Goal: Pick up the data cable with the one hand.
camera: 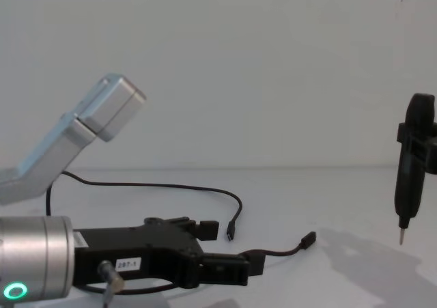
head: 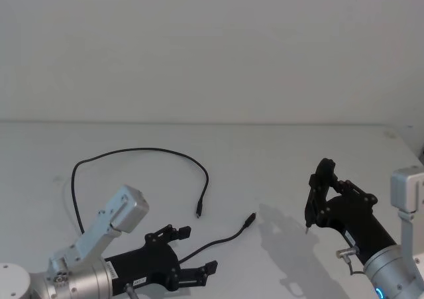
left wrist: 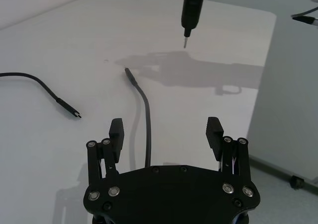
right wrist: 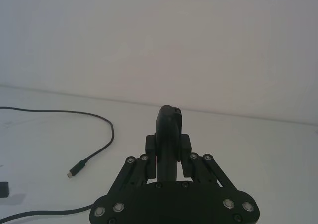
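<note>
Two claws on the go. Starting at the left claw: spread wide, gripping nothing, sitting low over the bench near the front. Straddling one end stretch of the data cable, flat on the bench, not pinched. Just past the fingertips, the nearer plug; close by, the other plug, after a big loop round the back left. Way off right, right claw clamped on a pointed black tool, tip down, hovering above the bench.

Bare table around the data cable; right hand's pointed tool well apart.
</note>
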Motion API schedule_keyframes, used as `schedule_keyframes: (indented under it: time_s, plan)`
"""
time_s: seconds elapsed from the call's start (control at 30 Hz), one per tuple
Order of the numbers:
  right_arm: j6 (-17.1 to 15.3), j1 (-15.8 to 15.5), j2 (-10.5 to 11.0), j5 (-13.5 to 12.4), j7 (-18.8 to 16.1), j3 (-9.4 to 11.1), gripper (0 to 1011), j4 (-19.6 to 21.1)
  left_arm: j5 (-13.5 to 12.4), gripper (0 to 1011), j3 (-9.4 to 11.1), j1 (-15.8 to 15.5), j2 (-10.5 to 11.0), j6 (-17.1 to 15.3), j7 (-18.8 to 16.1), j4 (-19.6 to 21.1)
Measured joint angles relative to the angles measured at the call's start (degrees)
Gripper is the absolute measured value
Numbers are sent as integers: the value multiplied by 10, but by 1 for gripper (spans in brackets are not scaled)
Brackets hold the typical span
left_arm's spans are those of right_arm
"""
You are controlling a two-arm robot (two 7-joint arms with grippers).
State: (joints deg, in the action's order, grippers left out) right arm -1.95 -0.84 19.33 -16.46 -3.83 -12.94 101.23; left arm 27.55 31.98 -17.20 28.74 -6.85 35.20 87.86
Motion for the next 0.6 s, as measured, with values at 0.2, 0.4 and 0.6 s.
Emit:
schedule_keyframes:
  time_s: [0.2,0.4,0.6]
  plan:
    - [0,0,0,0,0,0,279,0,-9,1001,3,0,-15,5,-25,-9]
    - [0,0,0,0,0,0,279,0,-21,1001,7,0,-28,10,-45,-18]
    - [0,0,0,0,0,0,279,0,-40,1001,15,-3,-40,13,-61,-30]
